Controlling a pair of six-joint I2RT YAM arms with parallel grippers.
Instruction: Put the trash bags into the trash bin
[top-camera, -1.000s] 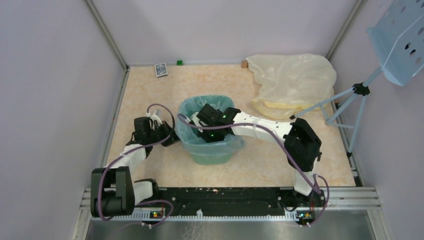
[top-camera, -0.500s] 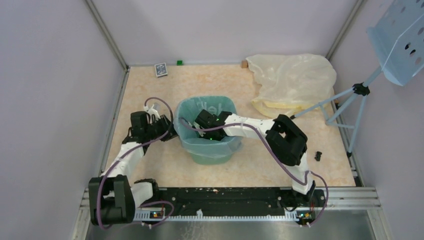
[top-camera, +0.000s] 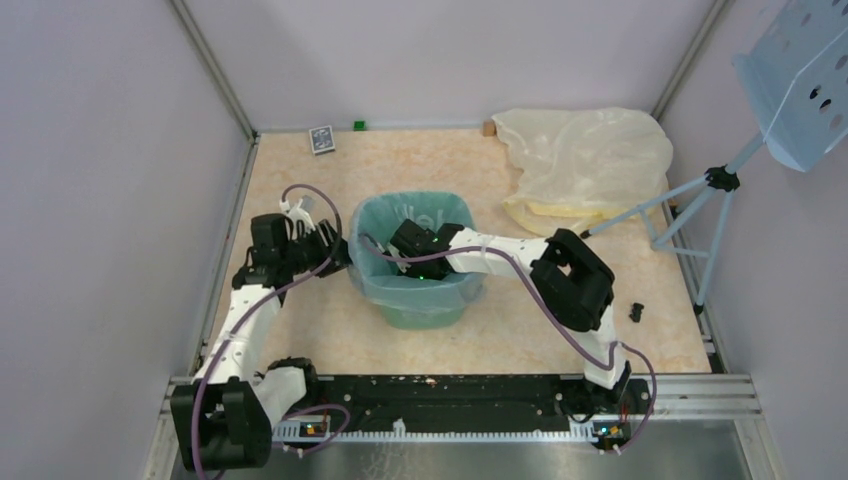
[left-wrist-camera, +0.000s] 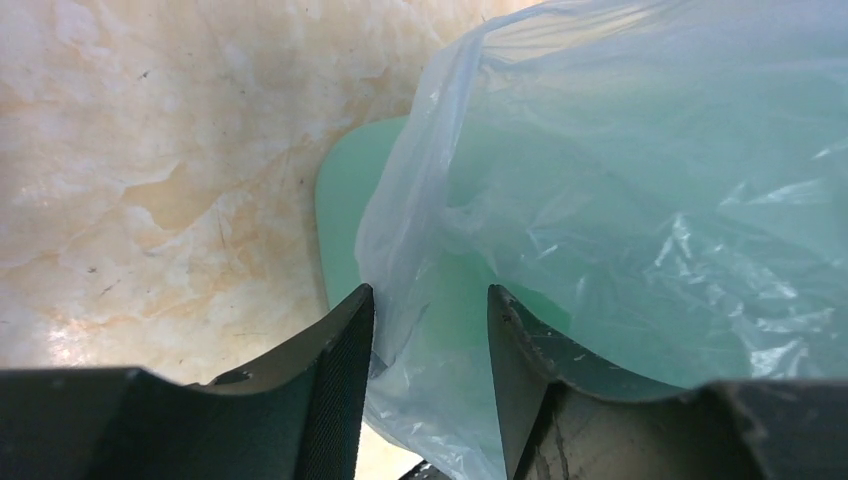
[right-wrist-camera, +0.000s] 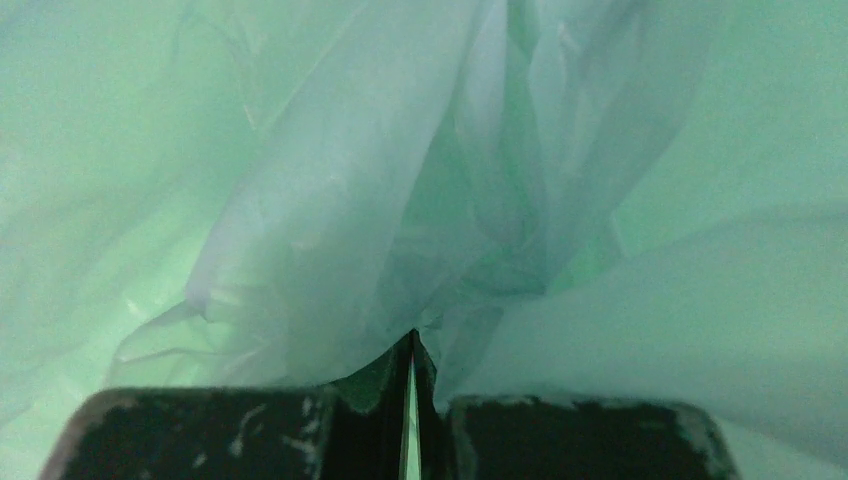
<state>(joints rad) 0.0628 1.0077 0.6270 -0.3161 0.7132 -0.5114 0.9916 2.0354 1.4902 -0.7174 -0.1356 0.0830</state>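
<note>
The bag (left-wrist-camera: 620, 200) is being draped inside the bin (left-wrist-camera: 340, 210), edge over the rim. The left gripper (left-wrist-camera: 428, 305) is closing astride that edge; the right gripper (right-wrist-camera: 412, 345) clenched inside the bin.

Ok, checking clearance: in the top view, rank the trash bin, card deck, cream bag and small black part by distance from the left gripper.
From the left gripper:
1. trash bin, right beside it.
2. card deck, at the back wall.
3. cream bag, back right corner.
4. small black part, near the right edge.
</note>
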